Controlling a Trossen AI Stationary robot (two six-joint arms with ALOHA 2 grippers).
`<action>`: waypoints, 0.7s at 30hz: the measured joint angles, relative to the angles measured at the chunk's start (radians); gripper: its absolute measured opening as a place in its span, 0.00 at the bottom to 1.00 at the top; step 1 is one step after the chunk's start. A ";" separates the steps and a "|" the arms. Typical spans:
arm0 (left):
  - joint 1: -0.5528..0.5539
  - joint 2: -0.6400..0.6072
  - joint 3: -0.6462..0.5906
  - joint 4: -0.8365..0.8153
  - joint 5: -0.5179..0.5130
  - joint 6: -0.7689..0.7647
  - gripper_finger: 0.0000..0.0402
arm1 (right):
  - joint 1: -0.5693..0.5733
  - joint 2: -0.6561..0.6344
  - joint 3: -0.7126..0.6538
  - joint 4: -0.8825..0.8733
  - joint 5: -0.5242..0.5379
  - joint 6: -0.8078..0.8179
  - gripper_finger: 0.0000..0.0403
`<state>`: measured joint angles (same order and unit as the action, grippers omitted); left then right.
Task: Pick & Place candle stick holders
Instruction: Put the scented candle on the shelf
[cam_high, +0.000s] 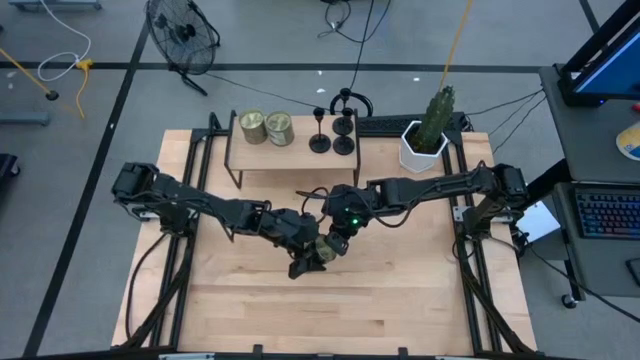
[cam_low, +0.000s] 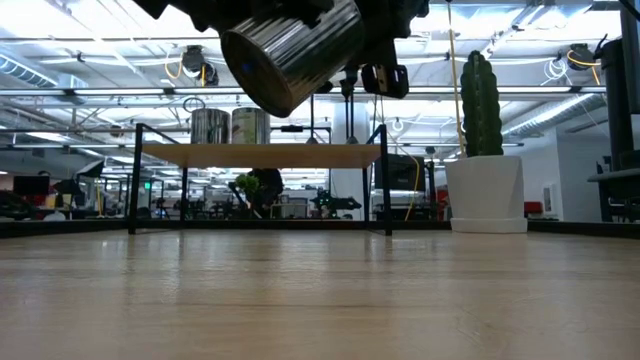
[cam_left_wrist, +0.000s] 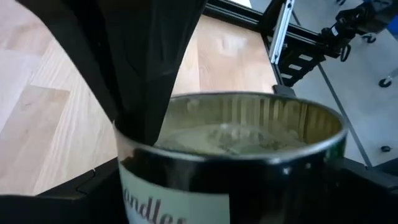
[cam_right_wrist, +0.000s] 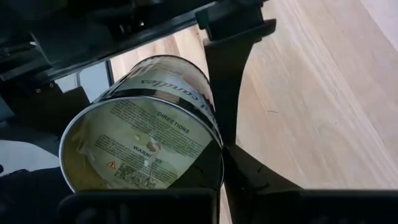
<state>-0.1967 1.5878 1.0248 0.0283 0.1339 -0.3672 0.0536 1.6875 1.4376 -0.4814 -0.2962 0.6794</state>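
Note:
A round metal candle tin (cam_high: 323, 249) with a paper label is held up in the air over the middle of the table, tilted, as the low view (cam_low: 292, 50) shows. My left gripper (cam_high: 306, 258) is open around it. My right gripper (cam_high: 334, 238) is close against the tin from the right; its wrist view looks into the tin's open mouth (cam_right_wrist: 140, 146). Three black candle stick holders (cam_high: 343, 146) stand by their round bases on the shelf (cam_high: 300, 152) at the far side, untouched. My right gripper holds the tin at its open mouth. One finger (cam_left_wrist: 146, 74) comes over the rim (cam_left_wrist: 134, 134), and one (cam_right_wrist: 225, 93) runs along the outside of the wall. The tin is lifted clear of the table and tilted, with the wax inside showing.
Two more candle tins (cam_high: 265, 127) stand on the shelf's left part. A cactus in a white pot (cam_high: 425, 140) stands at the far right. The wooden table top (cam_high: 330, 310) lies bare in front of the arms.

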 joint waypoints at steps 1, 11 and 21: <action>0.000 0.000 0.000 -0.005 -0.002 -0.002 0.97 | 0.001 0.000 0.000 -0.001 0.000 -0.001 0.00; 0.002 -0.010 0.001 -0.044 -0.029 -0.054 0.92 | 0.000 0.000 0.000 -0.002 0.003 -0.011 0.00; 0.005 -0.011 0.001 -0.046 -0.026 -0.065 0.90 | 0.000 0.000 -0.001 0.014 -0.019 -0.017 0.00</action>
<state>-0.1913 1.5772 1.0260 -0.0178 0.1077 -0.4320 0.0536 1.6875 1.4368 -0.4674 -0.3151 0.6627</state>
